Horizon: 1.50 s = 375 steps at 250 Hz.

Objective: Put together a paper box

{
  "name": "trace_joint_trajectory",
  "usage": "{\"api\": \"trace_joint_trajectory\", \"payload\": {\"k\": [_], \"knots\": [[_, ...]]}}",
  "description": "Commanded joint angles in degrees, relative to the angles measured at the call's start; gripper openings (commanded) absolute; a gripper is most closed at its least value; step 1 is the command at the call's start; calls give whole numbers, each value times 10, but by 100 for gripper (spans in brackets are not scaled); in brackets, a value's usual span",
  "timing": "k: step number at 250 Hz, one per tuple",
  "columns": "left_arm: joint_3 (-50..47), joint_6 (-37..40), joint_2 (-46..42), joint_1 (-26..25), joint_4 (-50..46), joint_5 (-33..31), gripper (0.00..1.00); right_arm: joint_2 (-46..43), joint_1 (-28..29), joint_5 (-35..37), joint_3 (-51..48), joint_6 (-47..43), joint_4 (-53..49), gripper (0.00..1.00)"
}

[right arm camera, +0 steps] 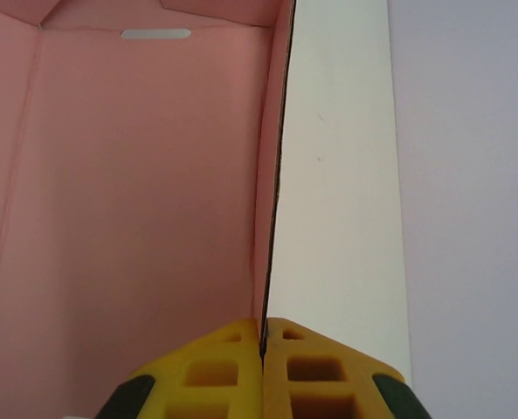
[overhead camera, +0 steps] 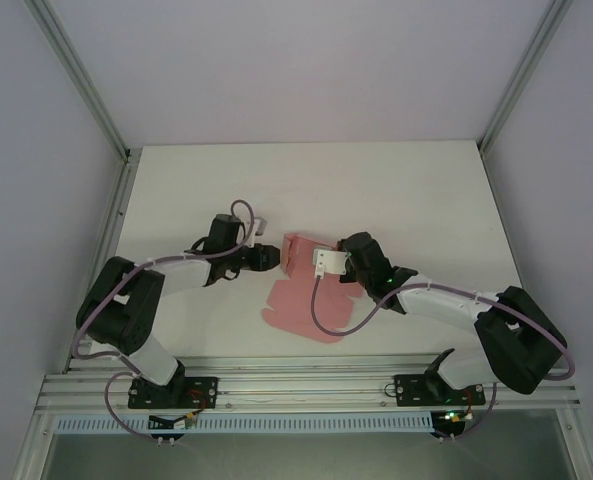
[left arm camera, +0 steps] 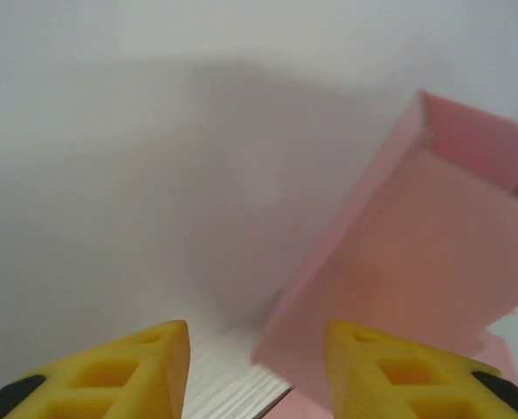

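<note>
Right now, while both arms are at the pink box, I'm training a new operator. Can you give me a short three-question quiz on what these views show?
1. True or false: the right gripper is shut on a wall of the paper box.
2. The jaws of the left gripper are: A) clamped on the box; B) apart, clamped on nothing; C) shut on nothing.
3. Fill in: in the right wrist view, the pinched wall is pink on one face and ____ on the other.

Key: 1 true; 2 B; 3 white.
</note>
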Motion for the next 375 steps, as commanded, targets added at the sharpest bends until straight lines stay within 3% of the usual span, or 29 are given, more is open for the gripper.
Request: {"api": "trace_joint_trajectory", "payload": {"k": [1, 58, 117, 143, 178, 204, 241, 274, 325, 375], "knots": [[29, 19, 25, -1, 72, 98, 41, 6, 5, -1, -6, -2, -2, 0], [34, 46, 69, -16, 102, 138, 38, 0, 12, 2, -18, 0, 1, 0], [47, 124, 41, -72, 9, -69, 39, 3, 58, 65, -48, -1, 15, 0], [29, 127, 16, -71, -10, -114, 41, 2, 76, 97, -63, 12, 23, 0], [-8, 127, -40, -71, -13, -90, 56, -6, 83, 105, -70, 10, 25, 0], [-18, 132, -74, -71, -18, -58, 56, -2, 92, 124, -67, -22, 45, 0], [-23, 135, -107, -71, -53, -69, 54, 3, 109, 146, -70, -64, 73, 0], [-51, 127, -149, -70, -21, -75, 55, -7, 86, 114, -40, -95, 91, 0], [-60, 102, -178, -51, 0, -154, 57, 33, 26, 45, -5, -199, 174, 0], [-67, 68, -160, -16, 19, -178, 57, 140, -1, 3, -24, -268, 406, 0]]}}
